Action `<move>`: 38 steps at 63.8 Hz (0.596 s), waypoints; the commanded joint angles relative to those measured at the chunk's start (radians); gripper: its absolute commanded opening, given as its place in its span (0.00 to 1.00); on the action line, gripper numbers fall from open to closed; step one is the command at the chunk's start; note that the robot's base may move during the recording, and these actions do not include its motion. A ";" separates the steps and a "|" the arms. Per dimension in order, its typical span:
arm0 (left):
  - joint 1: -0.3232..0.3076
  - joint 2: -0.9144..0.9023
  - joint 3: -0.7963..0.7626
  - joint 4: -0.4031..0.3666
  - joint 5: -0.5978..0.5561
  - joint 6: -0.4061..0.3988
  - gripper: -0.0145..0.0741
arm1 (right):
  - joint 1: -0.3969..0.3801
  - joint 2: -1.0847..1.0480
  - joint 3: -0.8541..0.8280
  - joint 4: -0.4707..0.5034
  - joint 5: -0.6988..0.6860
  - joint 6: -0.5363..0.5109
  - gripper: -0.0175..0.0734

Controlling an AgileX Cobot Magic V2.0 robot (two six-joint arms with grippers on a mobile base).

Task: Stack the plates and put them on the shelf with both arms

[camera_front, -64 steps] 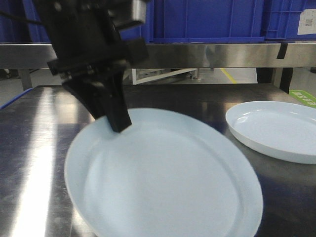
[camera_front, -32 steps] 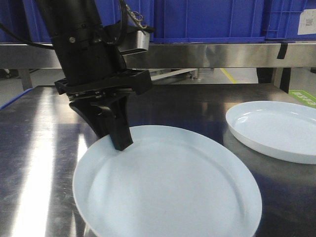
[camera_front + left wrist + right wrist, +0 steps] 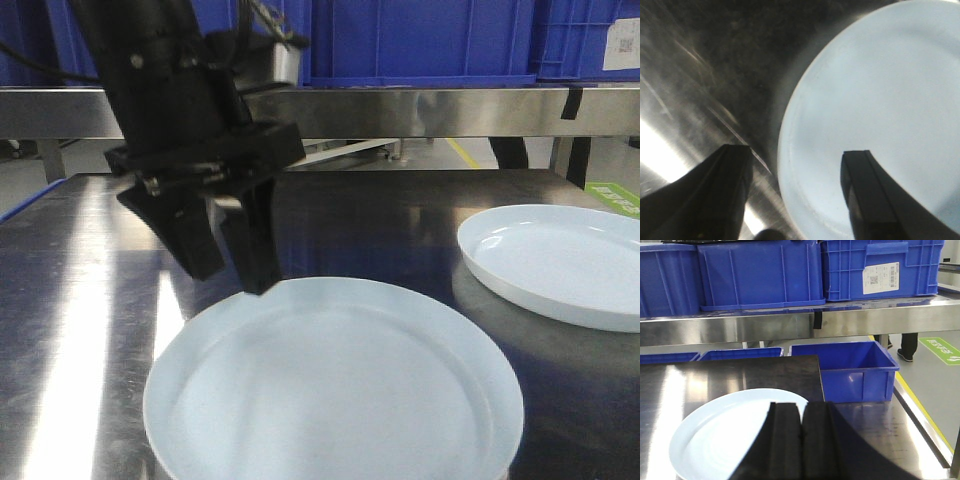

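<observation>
Steel tabletop (image 3: 400,220): left gripper (image 3: 232,280) spread wide, empty, near plate (image 3: 340,400) rim between fingers; right gripper (image 3: 801,440) pinched closed, empty, far plate (image 3: 725,425) beyond.

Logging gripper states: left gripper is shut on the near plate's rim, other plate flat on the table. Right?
No: the left gripper is open, fingers astride the rim of the near plate, as the left wrist view shows. The other plate is flat on the table.

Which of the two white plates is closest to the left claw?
The plate at the front of the table. The left claw stands open astride its back rim; the other plate lies apart on the right.
</observation>
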 commanded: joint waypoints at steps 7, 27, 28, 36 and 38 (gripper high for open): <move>-0.007 -0.196 -0.024 0.115 -0.035 -0.105 0.68 | -0.007 -0.021 -0.016 -0.003 -0.087 -0.002 0.26; -0.007 -0.541 0.115 0.366 -0.208 -0.239 0.61 | -0.007 -0.021 -0.016 -0.003 -0.088 -0.002 0.26; -0.007 -0.556 0.129 0.375 -0.216 -0.241 0.60 | -0.007 -0.021 -0.016 -0.003 -0.088 -0.002 0.26; 0.020 -0.700 0.266 0.425 -0.301 -0.278 0.48 | -0.007 -0.021 -0.016 -0.003 -0.088 -0.002 0.26; 0.039 -0.730 0.308 0.425 -0.326 -0.284 0.45 | -0.007 -0.021 -0.016 -0.003 -0.088 -0.002 0.26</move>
